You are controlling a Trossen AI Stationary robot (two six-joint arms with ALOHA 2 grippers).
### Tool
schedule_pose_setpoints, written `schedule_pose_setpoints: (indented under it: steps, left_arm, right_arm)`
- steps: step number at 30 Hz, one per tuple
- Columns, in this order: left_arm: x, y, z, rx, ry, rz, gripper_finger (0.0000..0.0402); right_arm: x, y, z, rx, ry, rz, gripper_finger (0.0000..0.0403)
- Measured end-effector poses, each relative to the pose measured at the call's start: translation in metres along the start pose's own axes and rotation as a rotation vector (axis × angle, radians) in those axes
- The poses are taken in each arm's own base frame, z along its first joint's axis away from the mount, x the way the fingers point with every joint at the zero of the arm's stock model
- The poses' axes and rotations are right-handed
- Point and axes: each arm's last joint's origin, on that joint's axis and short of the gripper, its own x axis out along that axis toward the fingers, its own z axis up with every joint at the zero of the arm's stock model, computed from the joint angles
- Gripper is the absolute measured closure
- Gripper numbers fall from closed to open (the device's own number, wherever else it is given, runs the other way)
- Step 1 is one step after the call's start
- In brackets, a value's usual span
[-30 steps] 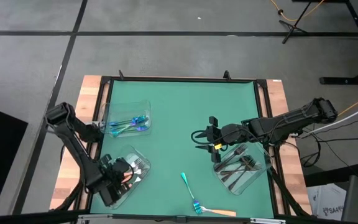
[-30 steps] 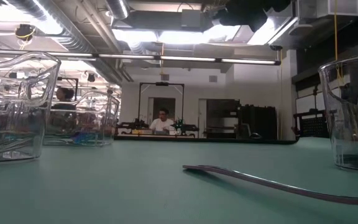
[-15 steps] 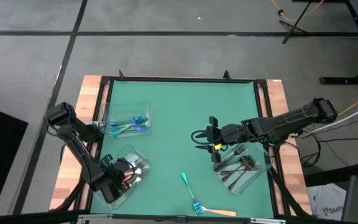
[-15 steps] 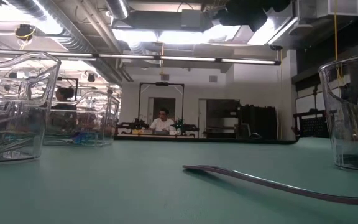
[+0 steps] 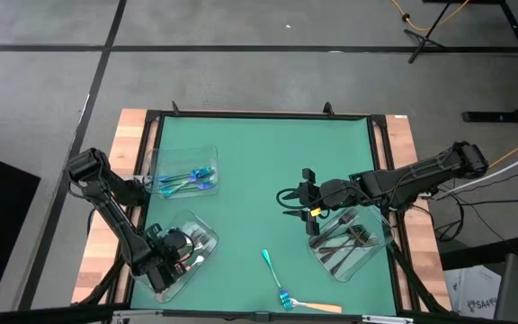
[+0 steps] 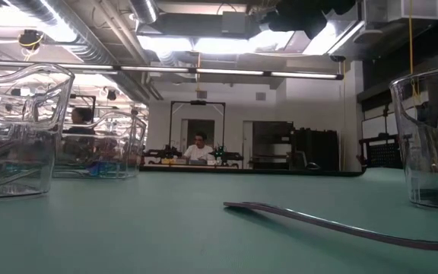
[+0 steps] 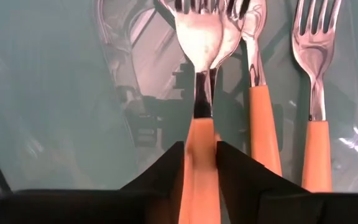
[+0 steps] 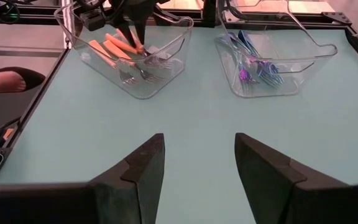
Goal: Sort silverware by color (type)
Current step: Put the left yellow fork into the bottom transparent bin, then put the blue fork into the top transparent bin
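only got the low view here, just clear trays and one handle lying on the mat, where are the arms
Observer: The left gripper is down inside the front left tray, among the orange forks.
Operator: and the right one
Observer: The right gripper hovers open over the mat, beside the right tray of dark forks.
Operator: whats loose on the mat
Observer: Two forks near the front edge: a teal fork and an orange-handled fork.

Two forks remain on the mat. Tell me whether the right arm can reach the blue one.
Probably yes: the right gripper hangs open above bare mat, and nothing lies between it and the blue fork.
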Motion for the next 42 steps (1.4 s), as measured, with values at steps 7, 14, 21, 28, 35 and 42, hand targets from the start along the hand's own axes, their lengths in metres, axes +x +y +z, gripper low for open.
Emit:
schedule_pose_setpoints:
  steps: [7, 14, 21, 28, 35, 42]
  left_arm:
    - [0.000, 0.000, 0.000, 0.001, 0.004, 0.001, 0.0290]
    - [-0.021, -0.014, 0.001, 0.063, 0.064, -0.056, 0.0288]
    - [-0.059, -0.037, 0.007, 0.163, 0.044, -0.197, 0.0288]
    - [-0.104, -0.061, 0.030, 0.306, -0.234, -0.356, 0.0288]
    - [-0.122, -0.082, 0.073, 0.554, -0.536, -0.455, 0.0288]
    - [-0.122, -0.102, 0.122, 0.784, -0.743, -0.571, 0.0288]
  right_arm:
    - [0.000, 0.000, 0.000, 0.000, 0.000, 0.000, 0.0217]
    - [0.000, 0.000, 0.000, 0.000, 0.000, 0.000, 0.0217]
    - [0.000, 0.000, 0.000, 0.000, 0.000, 0.000, 0.0217]
    - [0.000, 0.000, 0.000, 0.000, 0.000, 0.000, 0.0217]
    - [0.000, 0.000, 0.000, 0.000, 0.000, 0.000, 0.0217]
    - [0.000, 0.000, 0.000, 0.000, 0.000, 0.000, 0.0217]
